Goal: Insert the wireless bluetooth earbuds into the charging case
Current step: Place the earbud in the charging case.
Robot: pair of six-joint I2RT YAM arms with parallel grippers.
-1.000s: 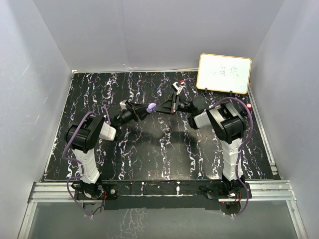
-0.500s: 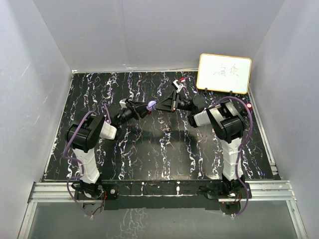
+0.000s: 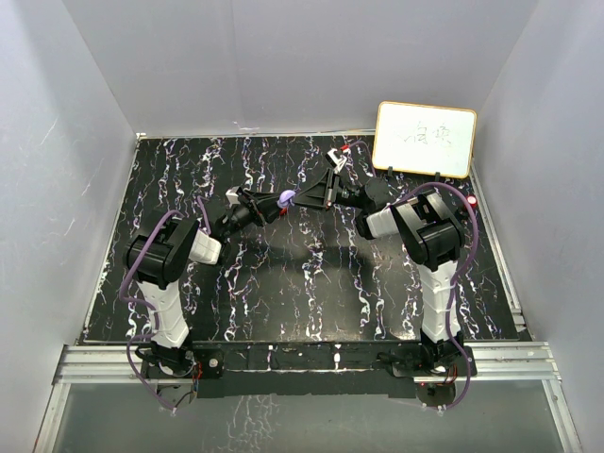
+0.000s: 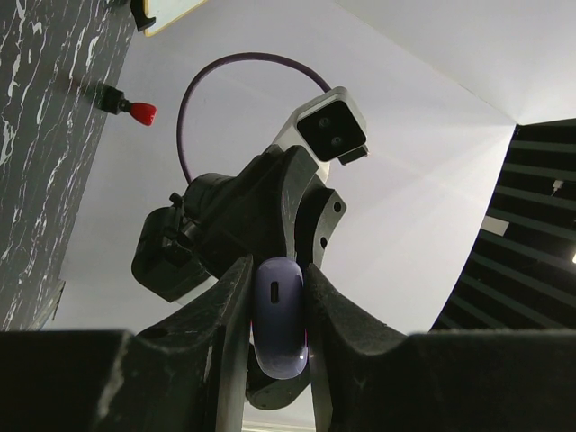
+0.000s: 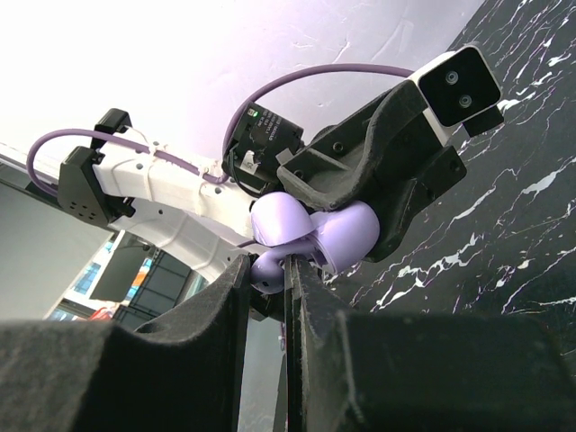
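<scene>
- The purple case [image 4: 279, 319] is clamped in the left gripper [image 4: 277, 273], raised off the surface [image 3: 189, 170] well to the left of the whiteboard [image 3: 425, 139].
- It is held with the lid swung open towards the other arm, presumably so that the seats can be reached.
- A small purple earbud [image 5: 263, 274] is pinched in the right gripper [image 5: 267, 267], whose fingers are almost together. It sits just below the open case, on the side nearer the whiteboard.
- The earbud seems to be touching the case edge, but whether it is seated cannot be told.
- The tiny red item [image 3: 345, 151] seen just left of the whiteboard is the end of the purple cable at the right gripper's camera.
- Nothing is seen between earbud and case, though the crowded fingers leave little room.
</scene>
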